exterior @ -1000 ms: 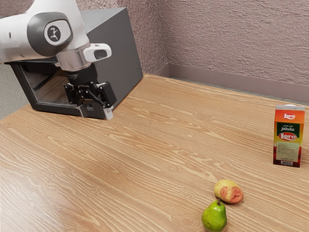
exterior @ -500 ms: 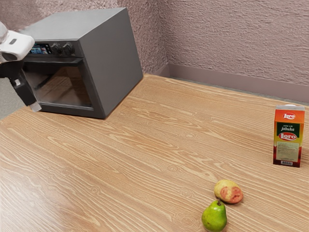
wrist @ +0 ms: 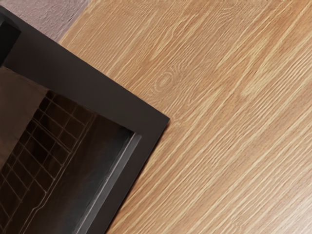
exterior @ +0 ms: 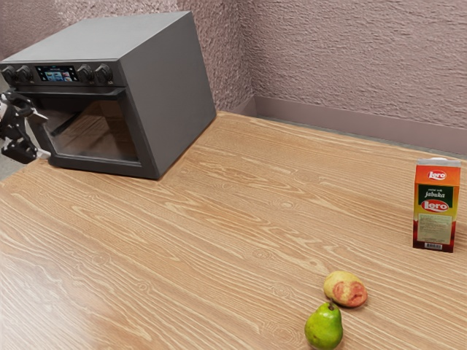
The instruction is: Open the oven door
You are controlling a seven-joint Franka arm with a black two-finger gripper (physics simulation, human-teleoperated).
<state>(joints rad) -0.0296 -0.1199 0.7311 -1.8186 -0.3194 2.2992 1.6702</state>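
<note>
At the exterior view's left edge, my gripper [exterior: 31, 135] is partly cut off, its fingers apart with nothing seen between them. It stands just in front of the grey oven [exterior: 169, 95], near the far-left part of its front. The oven door [exterior: 98, 162] lies flush in the front, shut, with a dark handle bar [exterior: 76, 92] along its top. Through the door's glass [wrist: 44, 151] in the wrist view a wire rack is visible. One corner of the door frame [wrist: 148, 117] points toward the table.
The wooden table [exterior: 197, 240] extends in front of the oven. A juice carton [exterior: 435, 208] stands at the exterior view's right. A green pear [exterior: 324, 327] and a yellow-red fruit [exterior: 345, 289] lie near the front edge. A textured wall [exterior: 350, 65] rises behind.
My gripper has moved across the oven's front to the exterior view's left edge and turned, uncovering the knobs and display. The oven and its door have stayed as they were.
</note>
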